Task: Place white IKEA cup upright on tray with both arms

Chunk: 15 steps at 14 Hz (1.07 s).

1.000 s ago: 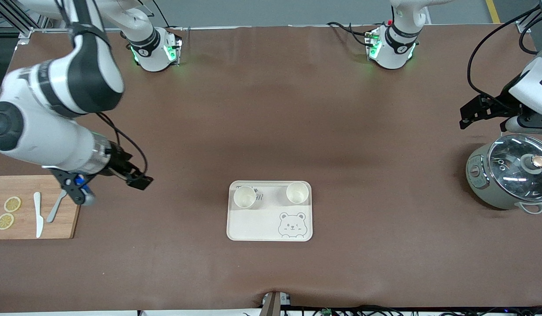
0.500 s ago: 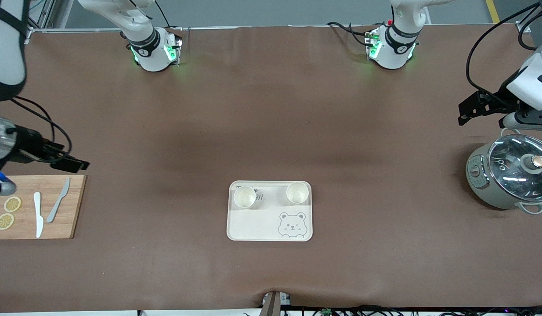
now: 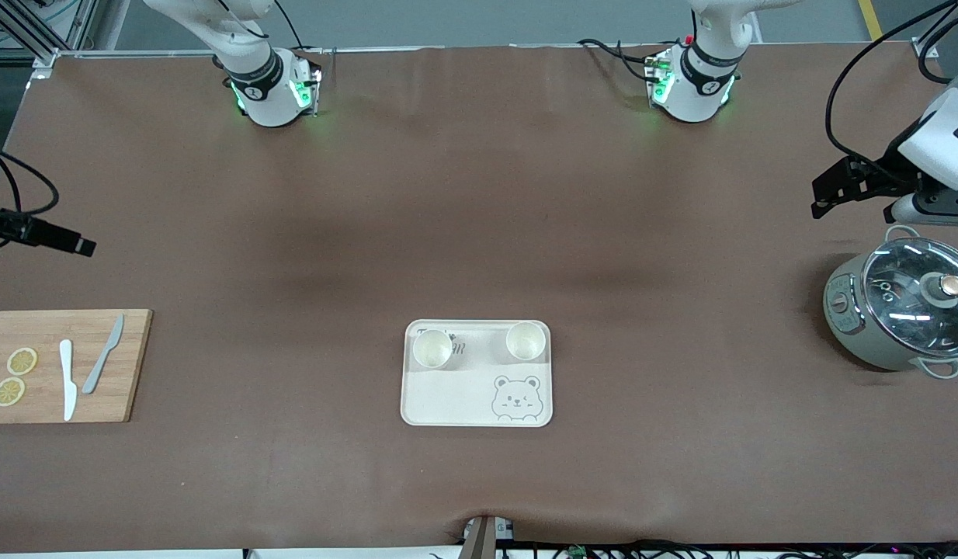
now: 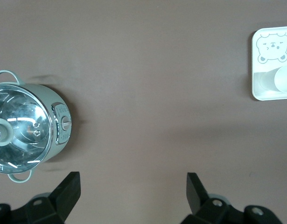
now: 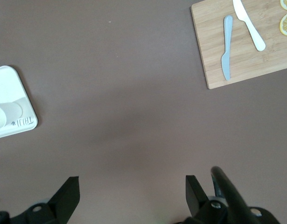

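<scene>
Front view: two white cups (image 3: 432, 348) (image 3: 525, 340) are standing upright on the cream tray (image 3: 477, 400), near the table's middle. The left gripper (image 3: 910, 213) is hanging over the table beside a lidded pot (image 3: 898, 310). The right gripper is moving at the left edge of the frame.

Left wrist view: left gripper (image 4: 133, 186) fingers are standing wide apart, holding nothing; pot and tray corner are showing.

Right wrist view: right gripper (image 5: 132, 188) fingers are likewise spread, empty, over bare table; cutting board (image 5: 241, 44) with two knives is showing.
</scene>
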Tool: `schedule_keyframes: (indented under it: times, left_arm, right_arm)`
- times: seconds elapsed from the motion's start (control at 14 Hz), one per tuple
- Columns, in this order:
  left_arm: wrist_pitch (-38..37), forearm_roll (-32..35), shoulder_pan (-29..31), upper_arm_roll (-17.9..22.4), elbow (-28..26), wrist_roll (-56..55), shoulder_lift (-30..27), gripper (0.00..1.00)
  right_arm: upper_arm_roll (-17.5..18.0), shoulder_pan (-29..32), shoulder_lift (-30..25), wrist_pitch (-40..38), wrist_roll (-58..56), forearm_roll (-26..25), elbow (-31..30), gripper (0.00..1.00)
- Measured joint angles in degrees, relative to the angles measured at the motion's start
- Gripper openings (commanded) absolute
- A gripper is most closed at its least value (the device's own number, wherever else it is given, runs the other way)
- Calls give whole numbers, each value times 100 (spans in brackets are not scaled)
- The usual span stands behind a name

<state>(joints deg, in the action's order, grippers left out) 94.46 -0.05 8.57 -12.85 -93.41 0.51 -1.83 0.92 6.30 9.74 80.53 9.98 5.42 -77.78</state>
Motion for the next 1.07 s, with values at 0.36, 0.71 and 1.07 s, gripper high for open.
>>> schedule_keyframes:
  times: [0.36, 0.71, 1.07]
  left_arm:
    - [0, 0, -1, -11, 4, -74, -14, 100]
    - [-1, 0, -2, -17, 3, -74, -13, 100]
    - [1, 0, 10, -7, 174, -74, 48, 100]
  right_arm:
    - [95, -127, -1200, 340, -232, -13, -1307, 100]
    - [9, -119, -1466, 440, -1018, -48, -1416, 100]
    - [-2, -113, -1374, 448, -1074, -189, -1173, 100]
